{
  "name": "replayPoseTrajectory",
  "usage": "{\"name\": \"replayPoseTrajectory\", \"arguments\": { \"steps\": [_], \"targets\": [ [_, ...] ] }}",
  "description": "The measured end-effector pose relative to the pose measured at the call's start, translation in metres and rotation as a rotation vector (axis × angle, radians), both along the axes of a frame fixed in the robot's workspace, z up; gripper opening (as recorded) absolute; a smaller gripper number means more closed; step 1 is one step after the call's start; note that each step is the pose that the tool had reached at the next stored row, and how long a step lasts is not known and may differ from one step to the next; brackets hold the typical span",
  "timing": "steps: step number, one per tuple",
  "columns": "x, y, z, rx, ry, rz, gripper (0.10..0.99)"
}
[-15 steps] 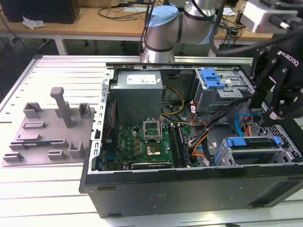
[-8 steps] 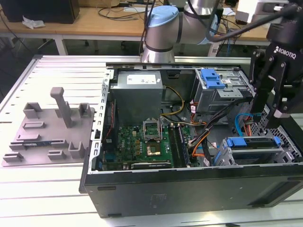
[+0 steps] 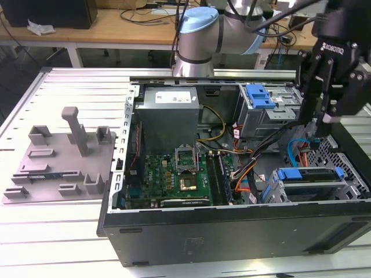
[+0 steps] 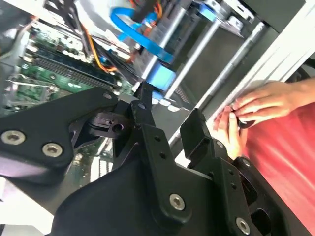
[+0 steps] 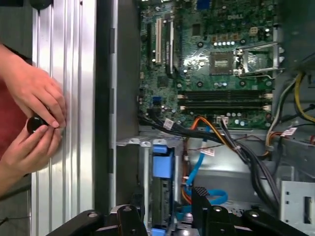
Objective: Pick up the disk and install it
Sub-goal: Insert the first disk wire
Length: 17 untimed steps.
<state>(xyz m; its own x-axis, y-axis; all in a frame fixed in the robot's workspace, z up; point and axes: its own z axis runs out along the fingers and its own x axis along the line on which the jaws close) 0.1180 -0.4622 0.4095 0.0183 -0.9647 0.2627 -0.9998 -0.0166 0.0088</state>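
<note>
The disk, edged by its blue frame, stands on edge in the metal drive cage at the front corner of the open computer case, on the exterior view's right. It appears edge-on in the first wrist view, in the cage slot. My gripper hangs above that cage, clear of the disk. Its black fingers stand apart with nothing between them in both wrist views.
The grey moulded tray lies on the table at the exterior view's left. Inside the case are the motherboard, a power supply, a blue-fronted upper bay and a blue cable. A person's hands hold a small black object beside the case.
</note>
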Motion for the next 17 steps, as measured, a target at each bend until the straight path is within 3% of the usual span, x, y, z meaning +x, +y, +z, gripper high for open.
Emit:
{"name": "replayPoseTrajectory", "arguments": {
  "steps": [3, 5, 6, 7, 11, 12, 13, 15, 17],
  "targets": [
    [0.0088, 0.0137, -0.0025, 0.000, 0.0002, 0.000, 0.506],
    [0.0203, 0.0201, -0.0049, 0.000, 0.0014, 0.000, 0.506],
    [0.0315, 0.0236, -0.0068, 0.000, 0.0038, 0.000, 0.506],
    [0.0435, 0.0252, -0.0093, 0.000, 0.0066, 0.000, 0.506],
    [0.0616, 0.0300, -0.0144, -0.008, 0.0099, 0.000, 0.506],
    [0.0655, 0.0348, -0.0155, -0.021, 0.0102, 0.000, 0.506],
    [0.0660, 0.0397, -0.0161, -0.049, 0.0100, 0.000, 0.506],
    [0.0659, 0.0403, -0.0166, -0.076, 0.0067, -0.004, 0.506],
    [0.0658, 0.0404, -0.0166, -0.092, -0.0004, -0.008, 0.506]
  ]
}}
